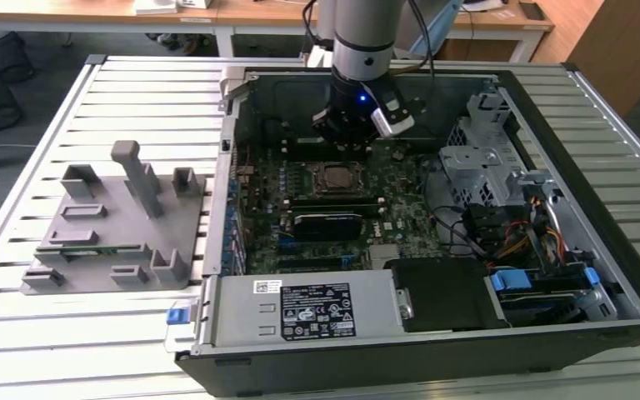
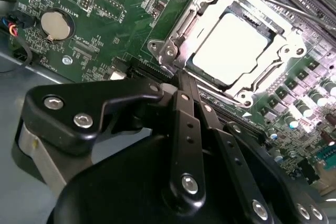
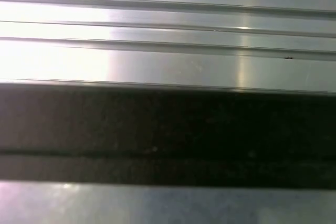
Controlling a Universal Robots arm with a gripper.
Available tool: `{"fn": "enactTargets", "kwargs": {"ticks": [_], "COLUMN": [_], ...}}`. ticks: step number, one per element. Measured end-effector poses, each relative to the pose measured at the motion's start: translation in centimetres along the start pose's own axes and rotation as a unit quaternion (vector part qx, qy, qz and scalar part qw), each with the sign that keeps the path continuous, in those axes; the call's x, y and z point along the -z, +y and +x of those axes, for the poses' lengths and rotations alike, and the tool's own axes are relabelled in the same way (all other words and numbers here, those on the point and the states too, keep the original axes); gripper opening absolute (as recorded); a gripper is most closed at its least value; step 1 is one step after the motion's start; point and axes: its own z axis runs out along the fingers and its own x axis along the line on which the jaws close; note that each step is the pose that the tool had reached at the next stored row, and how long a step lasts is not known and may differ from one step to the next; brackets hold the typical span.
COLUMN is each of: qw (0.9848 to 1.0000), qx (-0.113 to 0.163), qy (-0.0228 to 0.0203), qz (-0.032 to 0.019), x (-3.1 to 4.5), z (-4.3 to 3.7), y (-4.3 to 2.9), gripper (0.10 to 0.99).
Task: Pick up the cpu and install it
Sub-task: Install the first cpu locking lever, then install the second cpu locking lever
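One cpu (image 2: pixel 227 51) sits in the one socket (image 2: pixel 176 51) inside the open computer case (image 1: pixel 587 275). The gripper (image 2: pixel 181 80) hangs near it, pinched closed and holding nothing.

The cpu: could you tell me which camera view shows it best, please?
The second wrist view: the cpu sits large and bright in its socket. The exterior view shows it small, below the gripper.
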Motion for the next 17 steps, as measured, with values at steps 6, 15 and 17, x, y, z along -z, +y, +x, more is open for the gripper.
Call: {"fn": "enactTargets", "kwargs": {"ticks": [6,15,17], "qw": [1.0,1.0,1.0], "qx": [0.0,0.0,0.0], "qy": [0.0,0.0,0.0], "qz": [0.0,0.0001,0.0001], "x": [-0.01,0.01,0.02], "z": [-0.01,-0.01,-0.01], "y": [-0.07,-0.47,-0.61], "gripper": [0.106,0.106,0.106]}}
